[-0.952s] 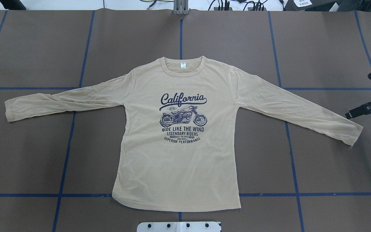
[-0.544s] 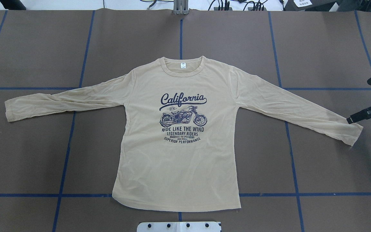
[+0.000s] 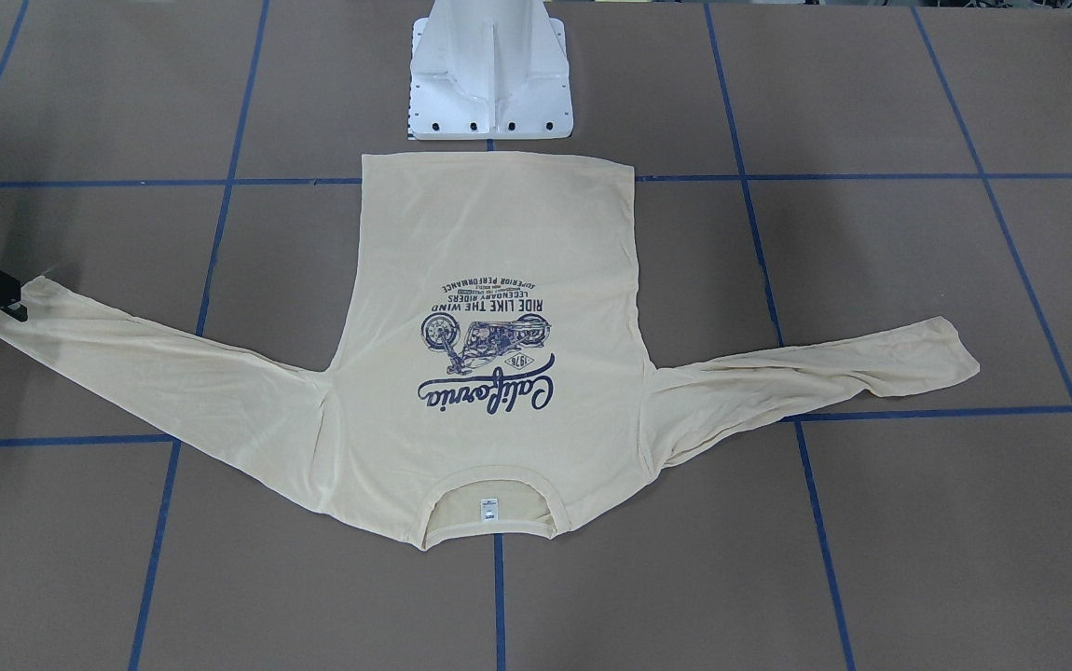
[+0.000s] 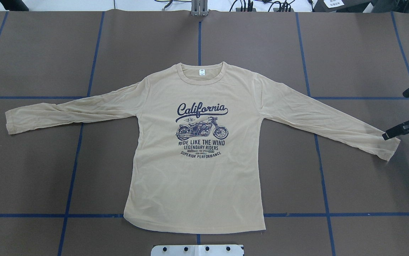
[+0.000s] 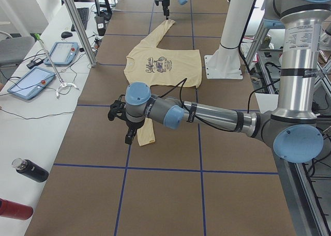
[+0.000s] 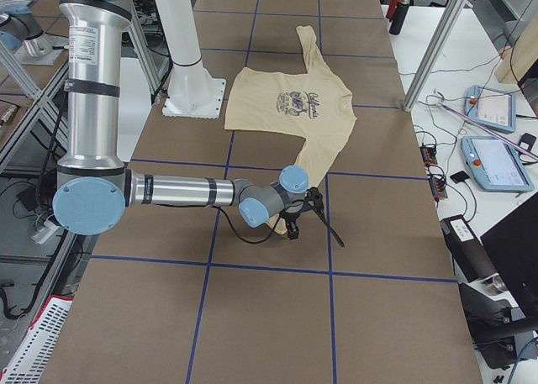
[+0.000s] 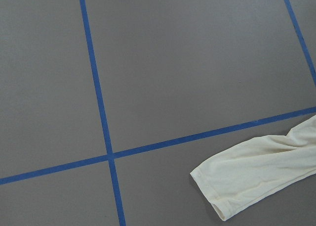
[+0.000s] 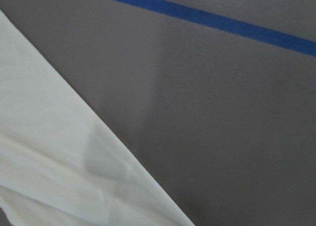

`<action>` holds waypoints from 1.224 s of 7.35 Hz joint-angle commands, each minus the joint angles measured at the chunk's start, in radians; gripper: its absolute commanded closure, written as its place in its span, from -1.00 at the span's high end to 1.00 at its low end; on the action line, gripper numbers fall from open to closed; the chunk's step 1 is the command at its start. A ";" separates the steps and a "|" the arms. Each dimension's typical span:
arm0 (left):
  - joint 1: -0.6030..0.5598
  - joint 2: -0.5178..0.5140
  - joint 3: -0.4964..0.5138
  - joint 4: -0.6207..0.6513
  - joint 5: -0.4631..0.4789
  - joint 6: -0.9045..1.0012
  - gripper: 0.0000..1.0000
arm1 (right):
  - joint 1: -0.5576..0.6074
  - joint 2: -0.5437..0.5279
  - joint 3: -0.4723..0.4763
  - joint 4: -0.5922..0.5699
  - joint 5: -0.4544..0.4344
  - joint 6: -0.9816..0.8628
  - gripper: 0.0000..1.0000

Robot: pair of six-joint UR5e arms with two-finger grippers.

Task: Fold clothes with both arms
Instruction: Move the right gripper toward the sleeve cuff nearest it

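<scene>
The cream-yellow long-sleeved shirt (image 4: 197, 170) lies flat, print up, on the brown table, both sleeves spread out, collar away from the robot. My right gripper (image 4: 398, 131) is open at the table's right side. Its lower finger (image 4: 391, 134) sits at the edge of the right sleeve near the cuff (image 4: 389, 149); whether it touches I cannot tell. The right wrist view shows that sleeve (image 8: 49, 152) close up. My left gripper (image 5: 134, 131) hovers by the left cuff (image 5: 146, 135); it is open. The left wrist view shows that cuff (image 7: 237, 181).
The white pedestal base (image 3: 489, 75) stands just behind the shirt's hem. Blue tape lines (image 4: 73, 170) grid the table. A side bench holds tablets (image 5: 31, 83) and bottles (image 5: 31, 170), with metal posts (image 5: 77, 24) along the table's far edge.
My right gripper has moved down toward the robot, and its lower finger now reaches the right sleeve near the cuff. The shirt has not moved.
</scene>
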 commanded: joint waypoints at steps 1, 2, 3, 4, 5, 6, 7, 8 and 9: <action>0.000 0.000 -0.001 -0.001 0.000 0.000 0.99 | -0.008 0.002 -0.021 -0.001 0.001 0.000 0.80; 0.000 0.000 -0.002 -0.001 0.000 0.000 0.99 | -0.012 0.002 -0.025 -0.001 0.001 0.000 0.77; 0.000 0.000 -0.002 -0.001 0.000 0.001 0.99 | -0.014 0.000 -0.024 -0.001 0.001 0.000 0.43; 0.000 0.000 -0.001 -0.001 0.000 0.000 0.99 | -0.014 -0.001 -0.025 -0.001 0.001 0.000 0.17; 0.000 0.000 -0.001 -0.001 0.000 0.000 0.99 | -0.016 -0.008 -0.024 -0.001 0.001 0.000 0.09; 0.000 0.000 -0.001 -0.001 0.000 0.000 0.99 | -0.017 -0.011 -0.022 -0.001 0.001 0.000 0.08; 0.000 0.000 -0.001 -0.001 0.000 0.000 0.99 | -0.017 -0.012 -0.024 -0.001 0.001 0.000 -0.04; 0.000 0.000 -0.002 -0.001 0.000 0.000 0.99 | -0.017 -0.011 -0.024 -0.002 0.003 0.000 -0.14; 0.000 0.000 -0.002 -0.001 0.000 0.000 0.99 | -0.017 -0.012 -0.024 -0.002 0.003 0.000 -0.37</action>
